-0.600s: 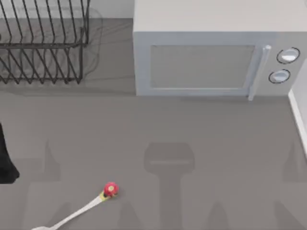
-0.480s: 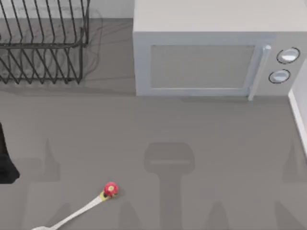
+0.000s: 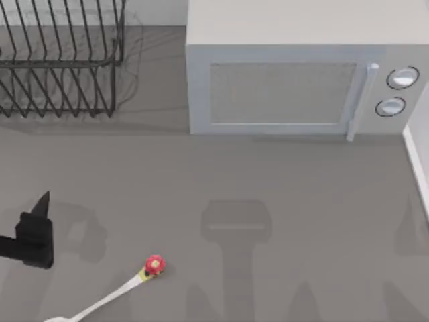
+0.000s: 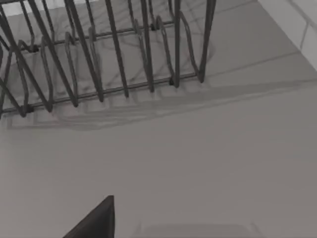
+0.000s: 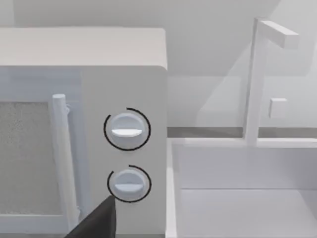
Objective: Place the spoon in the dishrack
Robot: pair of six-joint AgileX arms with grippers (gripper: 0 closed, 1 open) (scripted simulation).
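Moved since earlier: left gripper, now farther onto tabletop, left of spoon; finger state cannot be told. Spoon: flat, well apart from dishrack.

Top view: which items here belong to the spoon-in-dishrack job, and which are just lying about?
Part of the job:
- spoon, lying at the table's near edge
- dishrack, far left corner
- left tool, above the table left of the spoon

Just lying about:
- microwave
- sink beside the microwave
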